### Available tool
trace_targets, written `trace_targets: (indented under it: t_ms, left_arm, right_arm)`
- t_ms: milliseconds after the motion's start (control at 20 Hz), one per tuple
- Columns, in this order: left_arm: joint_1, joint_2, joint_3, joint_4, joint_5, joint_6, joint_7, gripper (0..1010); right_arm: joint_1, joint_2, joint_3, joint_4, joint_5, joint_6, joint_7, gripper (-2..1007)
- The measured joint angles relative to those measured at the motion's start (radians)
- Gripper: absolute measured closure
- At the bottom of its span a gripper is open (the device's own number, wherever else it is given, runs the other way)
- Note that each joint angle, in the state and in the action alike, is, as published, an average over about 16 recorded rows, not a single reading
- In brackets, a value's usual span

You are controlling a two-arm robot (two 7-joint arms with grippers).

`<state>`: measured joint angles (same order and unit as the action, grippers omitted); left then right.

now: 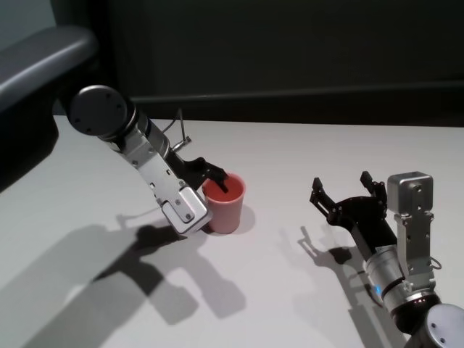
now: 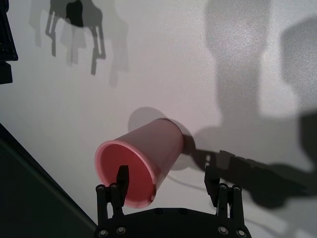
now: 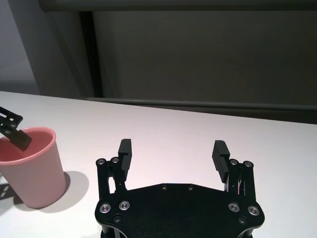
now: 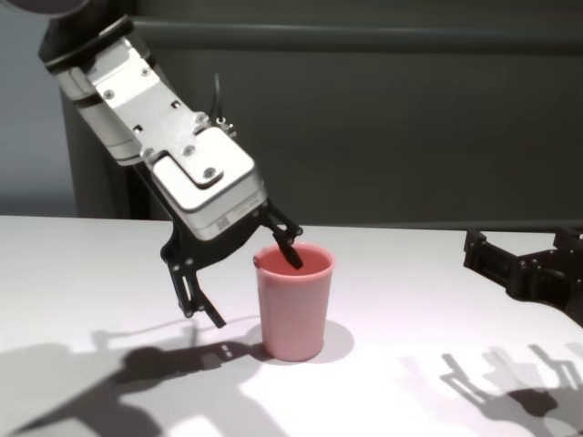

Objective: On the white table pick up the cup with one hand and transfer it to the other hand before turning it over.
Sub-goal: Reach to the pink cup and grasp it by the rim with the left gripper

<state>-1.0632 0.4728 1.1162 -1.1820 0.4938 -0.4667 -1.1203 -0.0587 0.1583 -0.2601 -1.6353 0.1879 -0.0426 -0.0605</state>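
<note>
The cup (image 1: 224, 205) stands upright, mouth up, on the white table (image 1: 304, 156) near its middle, and the left gripper (image 4: 246, 282) reaches down over it from about ten o'clock with its jaws spread wide, one finger (image 4: 290, 250) dipped inside the mouth and the other finger (image 4: 202, 305) outside the wall on the cup's nine o'clock side, not clamped on it. The right gripper (image 1: 349, 192) hovers low over the table well apart at the cup's three o'clock, its jaws likewise wide apart and holding nothing
</note>
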Motion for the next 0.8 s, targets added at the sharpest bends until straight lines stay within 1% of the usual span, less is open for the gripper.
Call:
trace_targets:
  t_ms: [500, 800]
  left_arm:
    - [-0.011, -0.008, 0.025, 0.015, -0.008, -0.005, 0.007, 9]
    - [-0.019, -0.015, 0.038, 0.023, -0.013, -0.009, 0.015, 54]
  right_arm:
    - [0.0, 0.0, 0.0, 0.0, 0.0, 0.0, 0.0, 5]
    - [0.0, 0.0, 0.0, 0.0, 0.0, 0.0, 0.0, 5]
